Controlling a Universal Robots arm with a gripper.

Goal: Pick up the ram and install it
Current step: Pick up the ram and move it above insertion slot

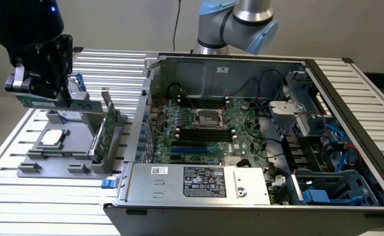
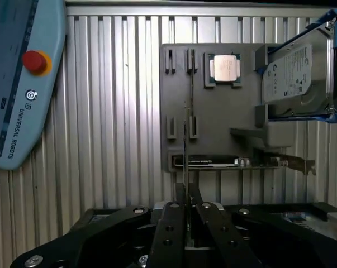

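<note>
Item: ram. Location: pinched edge-on in my end effector, clear above the grey parts holder on the bench. Long axis: level, crossing my fingers. Memory slots: well apart, toward the exterior view's right, inside the open case.

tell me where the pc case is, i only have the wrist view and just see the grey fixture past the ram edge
Observer: The open case sits to the exterior view's right of the grey fixture.
Operator: is the ram clear of the fixture
Observer: It looks so. The gripper holds the ram up above the fixture.
Operator: any free slots in there
Observer: The black memory slots next to the CPU socket look empty.
</note>
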